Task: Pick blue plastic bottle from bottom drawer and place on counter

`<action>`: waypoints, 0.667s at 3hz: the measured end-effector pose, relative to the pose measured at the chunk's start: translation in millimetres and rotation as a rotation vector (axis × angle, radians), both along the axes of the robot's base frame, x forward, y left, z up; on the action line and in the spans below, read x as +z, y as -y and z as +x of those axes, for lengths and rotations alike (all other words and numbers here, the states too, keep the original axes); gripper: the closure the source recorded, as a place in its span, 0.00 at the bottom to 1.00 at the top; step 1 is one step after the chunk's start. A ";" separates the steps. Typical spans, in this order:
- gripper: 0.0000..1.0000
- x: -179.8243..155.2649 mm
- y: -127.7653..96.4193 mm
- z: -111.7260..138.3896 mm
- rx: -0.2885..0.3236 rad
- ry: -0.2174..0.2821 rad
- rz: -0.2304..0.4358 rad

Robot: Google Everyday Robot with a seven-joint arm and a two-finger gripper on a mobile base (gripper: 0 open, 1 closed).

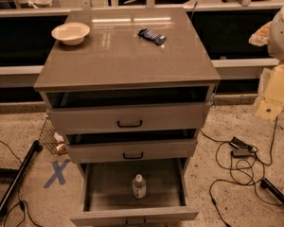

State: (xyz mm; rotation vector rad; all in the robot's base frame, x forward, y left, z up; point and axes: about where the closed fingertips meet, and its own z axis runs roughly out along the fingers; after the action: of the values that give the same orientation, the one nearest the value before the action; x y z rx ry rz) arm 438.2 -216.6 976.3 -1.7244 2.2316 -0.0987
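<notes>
Blue plastic bottle (139, 186) is standing upright, white cap up, mid-floor of the bottom drawer (104, 186), which is sitting pulled well out toward the near side. Two drawers above are hanging slightly open. Counter (118, 60) is carrying a pale bowl (70, 32) far-left and a dark-blue packet (152, 36) far-centre. Gripper (273, 96), probably the pale hardware at the right edge, is hanging well apart from the cabinet; it's fully open. Cables (236, 167) are lying on the floor at right.
</notes>
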 end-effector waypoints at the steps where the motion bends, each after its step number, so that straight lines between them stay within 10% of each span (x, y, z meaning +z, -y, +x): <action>1: 0.00 0.0 0.0 0.0 0.000 0.000 0.000; 2: 0.00 -27.4 -2.3 12.5 0.027 -0.074 0.010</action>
State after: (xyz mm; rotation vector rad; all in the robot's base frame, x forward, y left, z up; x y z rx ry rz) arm 450.6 -214.3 948.9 -1.7801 2.2551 -0.0179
